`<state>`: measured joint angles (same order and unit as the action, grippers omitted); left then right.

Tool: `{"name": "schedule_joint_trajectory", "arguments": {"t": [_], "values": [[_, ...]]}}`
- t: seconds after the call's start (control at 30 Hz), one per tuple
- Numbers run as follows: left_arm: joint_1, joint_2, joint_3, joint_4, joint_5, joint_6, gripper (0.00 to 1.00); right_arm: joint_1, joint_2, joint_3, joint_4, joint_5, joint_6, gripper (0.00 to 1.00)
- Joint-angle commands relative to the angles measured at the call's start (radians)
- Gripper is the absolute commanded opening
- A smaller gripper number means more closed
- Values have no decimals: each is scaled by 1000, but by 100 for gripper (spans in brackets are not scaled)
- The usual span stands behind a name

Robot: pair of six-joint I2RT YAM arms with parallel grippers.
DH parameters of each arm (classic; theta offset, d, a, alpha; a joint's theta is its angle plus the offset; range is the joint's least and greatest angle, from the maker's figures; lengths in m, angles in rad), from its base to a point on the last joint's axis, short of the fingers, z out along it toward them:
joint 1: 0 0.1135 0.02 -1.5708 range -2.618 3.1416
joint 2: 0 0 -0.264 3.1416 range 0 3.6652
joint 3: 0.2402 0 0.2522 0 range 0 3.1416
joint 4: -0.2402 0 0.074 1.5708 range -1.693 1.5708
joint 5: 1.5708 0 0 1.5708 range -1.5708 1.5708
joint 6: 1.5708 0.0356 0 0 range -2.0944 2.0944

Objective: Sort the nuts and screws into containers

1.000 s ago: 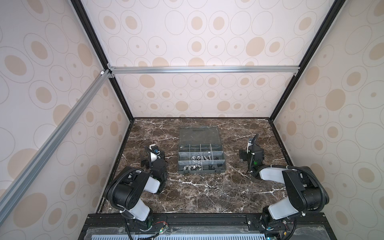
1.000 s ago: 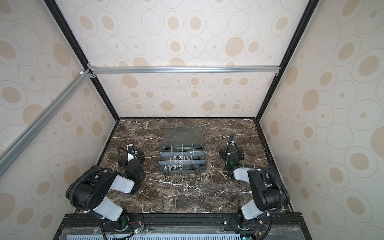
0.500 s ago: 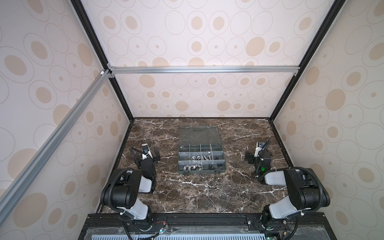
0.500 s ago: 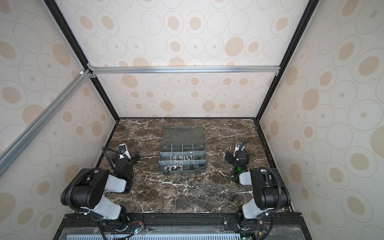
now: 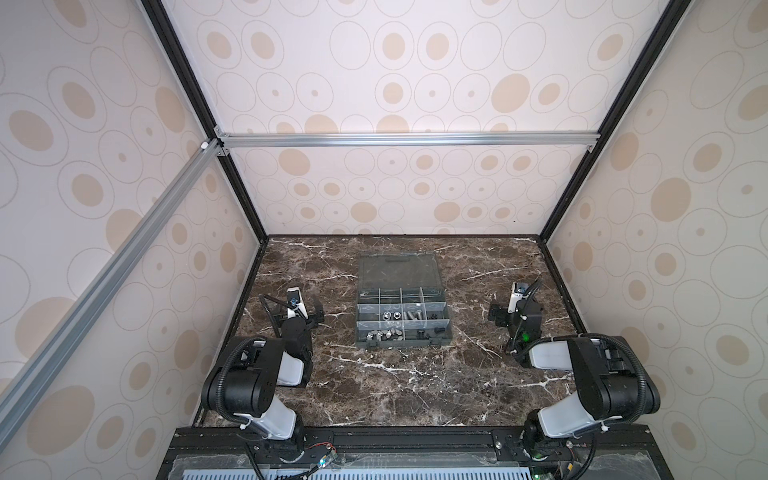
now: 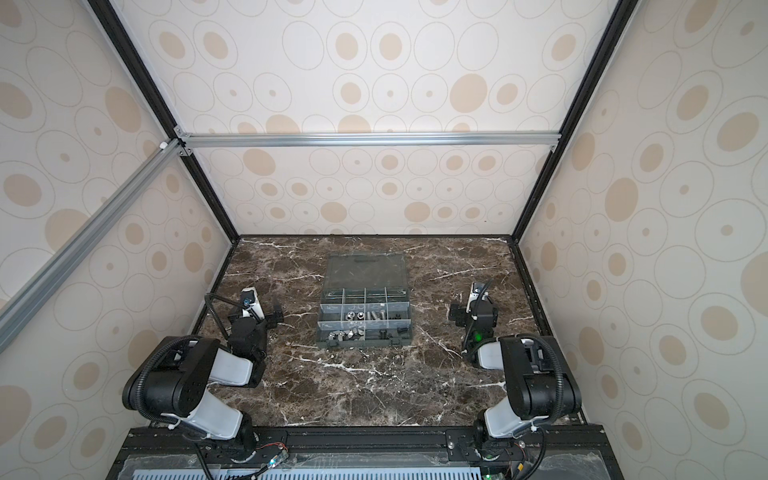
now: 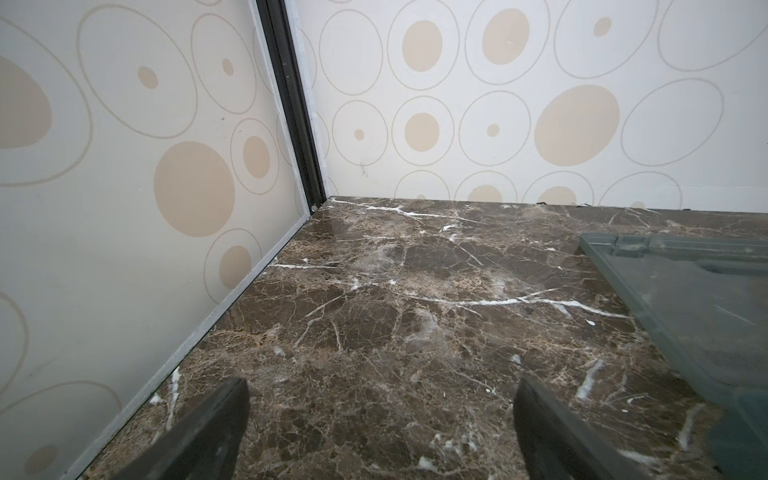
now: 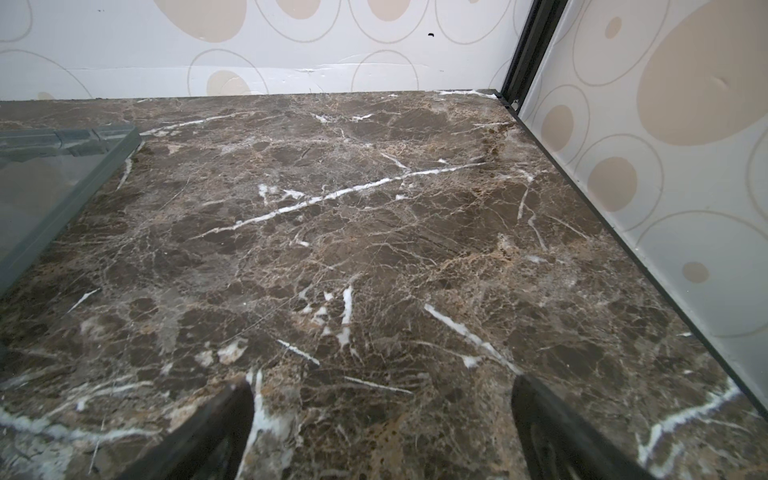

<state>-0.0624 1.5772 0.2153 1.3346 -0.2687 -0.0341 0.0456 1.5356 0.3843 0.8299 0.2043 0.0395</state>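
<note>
The dark grey organizer box point(image 5: 361, 332) point(image 6: 322, 334) sits mid-table in both top views, its clear lid point(image 5: 397, 270) point(image 7: 685, 316) point(image 8: 45, 187) folded flat behind it. In its containers I see silver nuts point(image 5: 388, 326) point(image 6: 353, 316), silver screws point(image 5: 415, 325) point(image 6: 376, 316), more silver pieces point(image 5: 383, 335) and black pieces point(image 5: 422, 333). My left gripper point(image 5: 305, 320) point(image 6: 266, 316) point(image 7: 380, 399) is open and empty, low over bare marble left of the box. My right gripper point(image 5: 505, 318) point(image 6: 461, 313) point(image 8: 382, 399) is open and empty to the box's right.
Patterned walls enclose the dark marble table point(image 5: 407, 386) on three sides, with black corner posts point(image 7: 295, 104) point(image 8: 528, 45) at the back. Both arms sit folded near the front rail point(image 5: 399, 436). No loose parts show on the marble.
Both arms have swung outward away from the box, the left one to the left and the right one to the right. Both grippers stayed open.
</note>
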Motion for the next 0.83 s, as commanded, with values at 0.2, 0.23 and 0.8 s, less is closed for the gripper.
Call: {"name": "schedule_joint_trajectory", "arguments": {"t": [0.2, 0.23, 0.8], "values": [[7, 4, 0, 44, 10, -3, 99, 6, -4, 19, -5, -5, -13, 100], [7, 6, 1, 44, 10, -3, 99, 8, -4, 18, -5, -5, -12, 100], [7, 10, 9, 30, 10, -3, 99, 9, 5, 39, -34, -2, -13, 100]]}}
